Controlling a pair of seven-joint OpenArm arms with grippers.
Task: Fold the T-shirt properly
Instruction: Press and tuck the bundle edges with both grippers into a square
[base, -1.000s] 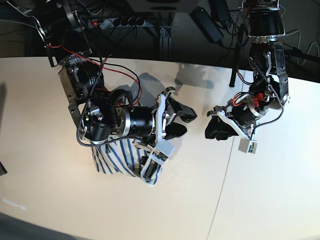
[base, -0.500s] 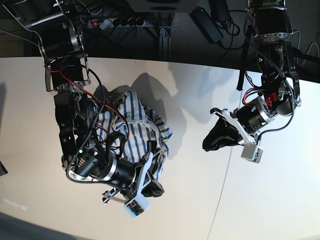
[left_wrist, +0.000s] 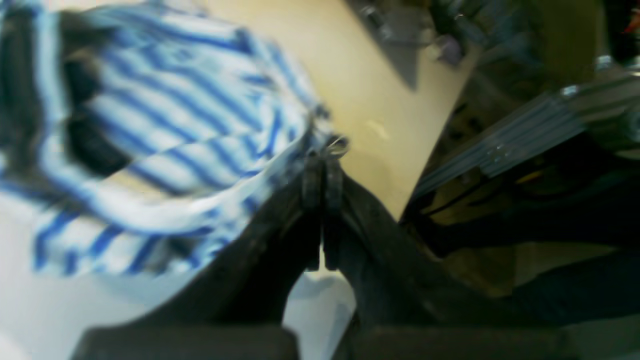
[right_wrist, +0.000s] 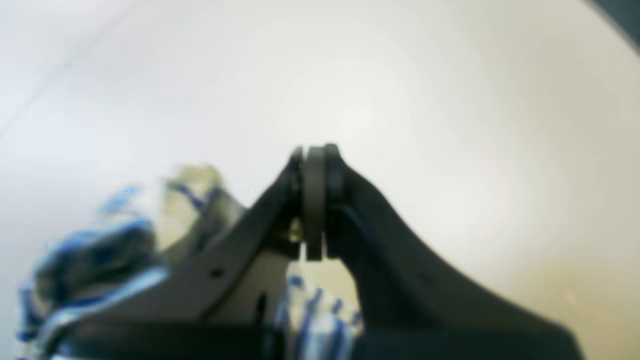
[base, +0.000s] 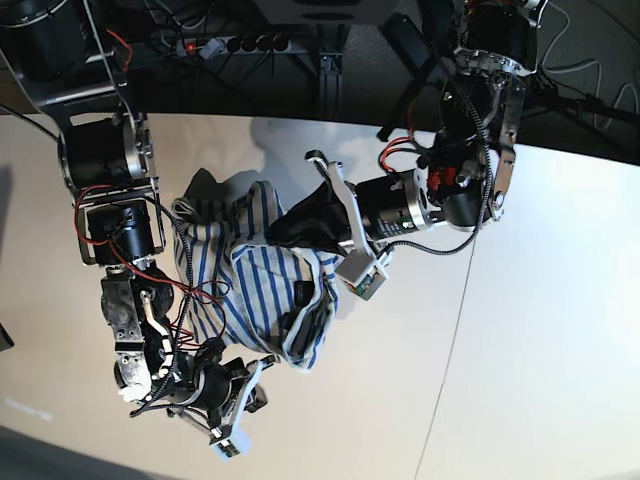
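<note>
Crumpled white T-shirt with thin blue stripes (base: 255, 280) heaped mid-way across my pale, smooth desk (base: 540, 330).
My left pincer (left_wrist: 320, 172) looks pinched shut at the cloth's edge; my right pincer (right_wrist: 315, 200) is closed, seemingly empty. Soft, light, floppy fabric: I'd grip hems or shoulders.

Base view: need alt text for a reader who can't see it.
A crumpled T-shirt with blue stripes lies bunched on a pale table, not yet folded. The left gripper, reaching in from the image's right, is at the shirt's upper edge. The right gripper sits low near the shirt's bottom edge.
</note>
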